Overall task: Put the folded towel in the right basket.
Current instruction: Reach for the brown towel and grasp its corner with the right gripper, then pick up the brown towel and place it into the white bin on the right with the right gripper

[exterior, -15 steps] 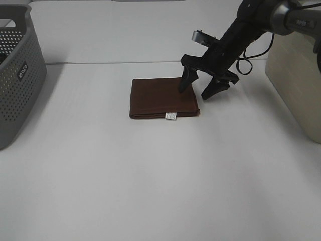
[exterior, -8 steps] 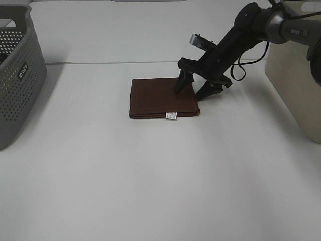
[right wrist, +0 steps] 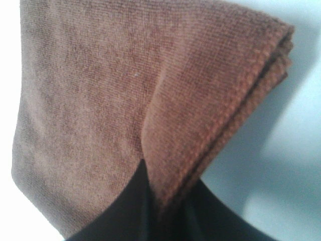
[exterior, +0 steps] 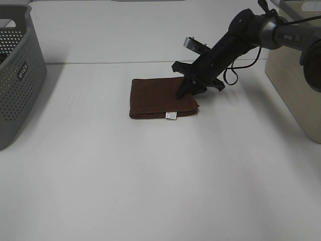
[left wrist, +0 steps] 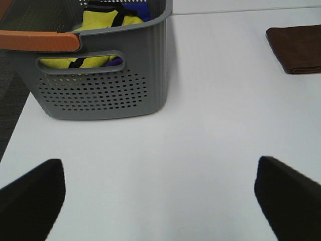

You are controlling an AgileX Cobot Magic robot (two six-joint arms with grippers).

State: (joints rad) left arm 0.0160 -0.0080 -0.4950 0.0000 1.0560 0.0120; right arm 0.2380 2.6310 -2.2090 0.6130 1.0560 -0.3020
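A brown folded towel [exterior: 161,97] lies flat on a white table [exterior: 150,175], well apart from the beige basket [exterior: 293,75] that stands at the table's right edge. The right gripper [exterior: 189,90] reaches down from the beige basket's side and meets the towel at the edge nearest that basket. In the right wrist view its dark fingers [right wrist: 125,211] are drawn nearly together, with the towel's stacked layers [right wrist: 215,125] puckered up between them, so we judge it to be pinching that edge. The towel looks close to square, perhaps a little longer along the line toward the beige basket. The coming carry runs from the towel straight toward the beige basket, and the right arm is the nearer one. The left gripper [left wrist: 159,201] hangs far from the beige basket, spread wide and holding nothing, beside a grey perforated basket [left wrist: 105,90].
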